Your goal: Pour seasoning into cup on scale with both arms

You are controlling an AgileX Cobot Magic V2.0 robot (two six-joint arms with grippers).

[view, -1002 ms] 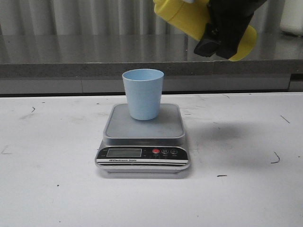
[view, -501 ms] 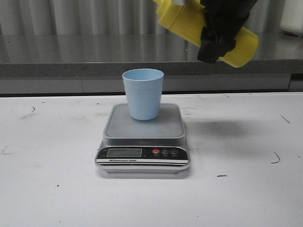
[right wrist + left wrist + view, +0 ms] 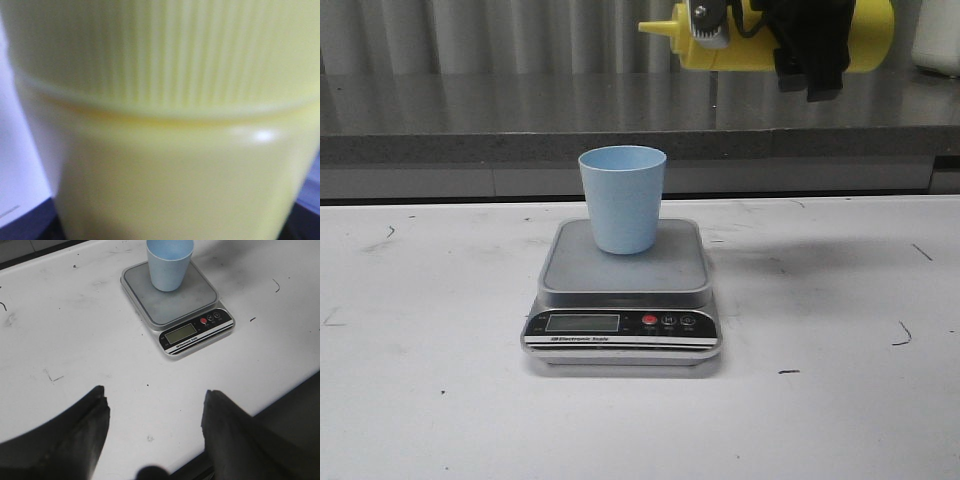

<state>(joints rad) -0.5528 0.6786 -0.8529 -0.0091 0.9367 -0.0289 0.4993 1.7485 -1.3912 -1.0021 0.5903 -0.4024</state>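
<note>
The pale blue cup stands upright on the steel platform of the silver-grey scale at the middle of the table. My right gripper is shut on the yellow seasoning bottle and holds it lying level, high above and to the right of the cup, nozzle pointing left. The bottle fills the right wrist view, with the fingers showing dark in the bottom corners there. My left gripper is open and empty, above the near part of the table, with the scale and cup ahead of it.
A grey counter ledge runs behind the white table. A white object stands at the back right. The table's near edge shows in the left wrist view.
The right gripper has swung the bottle from tilted, nozzle up-left, to level, and lifted it; the nozzle tip has come into view.
</note>
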